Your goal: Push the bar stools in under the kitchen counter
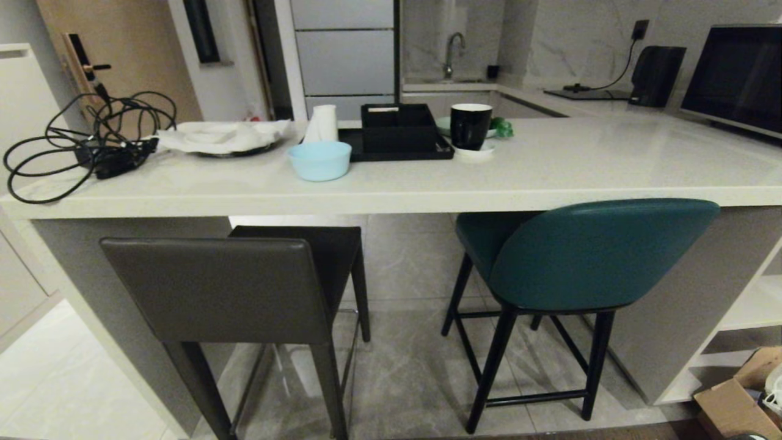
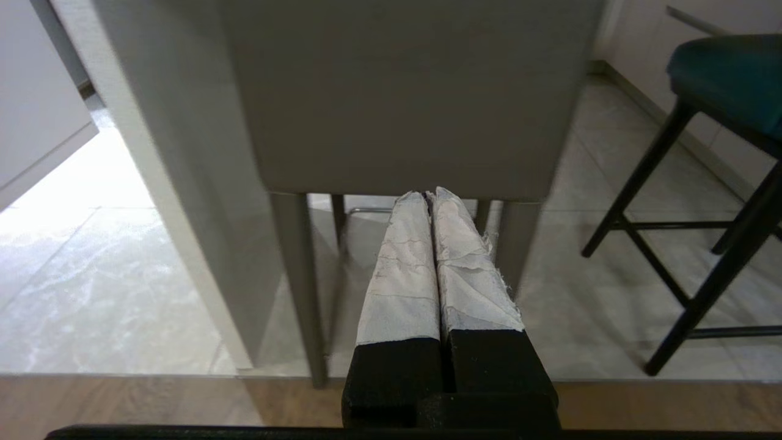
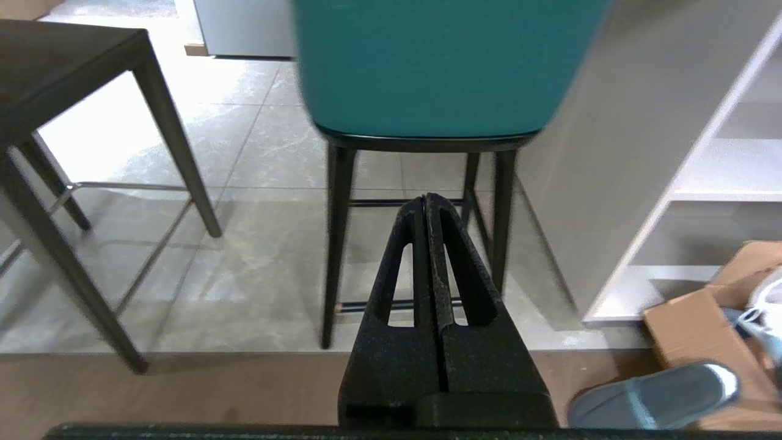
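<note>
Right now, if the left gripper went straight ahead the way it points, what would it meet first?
Most likely the grey stool: the shut left gripper points at the lower edge of its backrest. The gap between them is hard to judge.

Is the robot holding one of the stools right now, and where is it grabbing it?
No. The left gripper and right gripper are both shut on nothing.

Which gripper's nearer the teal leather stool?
Right. The right gripper points straight at the teal leather stool, still well short of its backrest; the left gripper faces the dark grey-brown square-backed stool beside it.
</note>
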Motion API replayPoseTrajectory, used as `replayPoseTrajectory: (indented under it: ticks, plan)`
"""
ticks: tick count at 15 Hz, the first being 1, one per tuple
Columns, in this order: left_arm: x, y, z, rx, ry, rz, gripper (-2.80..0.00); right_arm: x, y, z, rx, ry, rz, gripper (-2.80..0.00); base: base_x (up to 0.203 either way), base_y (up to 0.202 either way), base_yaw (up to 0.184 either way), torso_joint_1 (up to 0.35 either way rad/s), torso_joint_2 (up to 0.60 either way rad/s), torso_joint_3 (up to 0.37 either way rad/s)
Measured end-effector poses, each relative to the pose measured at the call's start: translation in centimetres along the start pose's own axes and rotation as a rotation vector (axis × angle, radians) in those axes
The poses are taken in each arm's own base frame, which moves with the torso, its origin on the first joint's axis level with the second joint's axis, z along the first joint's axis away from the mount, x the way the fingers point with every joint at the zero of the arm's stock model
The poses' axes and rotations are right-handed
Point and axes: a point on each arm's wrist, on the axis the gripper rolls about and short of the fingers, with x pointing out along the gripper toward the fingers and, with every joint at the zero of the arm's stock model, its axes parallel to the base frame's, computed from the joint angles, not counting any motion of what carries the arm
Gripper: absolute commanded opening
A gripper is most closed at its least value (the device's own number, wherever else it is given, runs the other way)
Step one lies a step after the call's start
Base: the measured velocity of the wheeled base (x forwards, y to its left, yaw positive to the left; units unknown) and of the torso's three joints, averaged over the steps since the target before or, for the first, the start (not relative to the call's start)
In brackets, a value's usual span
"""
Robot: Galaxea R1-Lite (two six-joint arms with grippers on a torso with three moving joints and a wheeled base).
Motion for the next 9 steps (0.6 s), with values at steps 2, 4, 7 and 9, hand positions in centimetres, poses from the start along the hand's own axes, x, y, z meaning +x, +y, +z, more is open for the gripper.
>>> replayPoseTrajectory:
  ticks: [2, 4, 7, 9]
  plan:
    - [0.0, 0.0, 0.0, 0.0, 0.0, -0.002, -2.8, 0.0, 0.01, 0.0, -0.007, 0.0, 0.003, -2.8, 0.0, -0.124, 0.001, 0.005, 0.0, 0.005]
    - [0.0, 0.0, 0.0, -0.002, 0.0, -0.003, -2.8, 0.0, 0.01, 0.0, -0.007, 0.0, 0.003, -2.8, 0.0, 0.0, 0.0, 0.0, 0.0, 0.0]
    - [0.0, 0.0, 0.01, -0.003, -0.001, -0.002, -2.8, 0.0, 0.0, 0.0, -0.001, 0.0, -0.001, -2.8, 0.0, 0.0, 0.0, -0.042, 0.14, 0.082]
    - [0.0, 0.0, 0.0, -0.004, 0.0, -0.003, -2.8, 0.0, 0.0, 0.0, 0.002, 0.0, -0.002, -2.8, 0.0, 0.0, 0.0, -0.124, 0.38, 0.24]
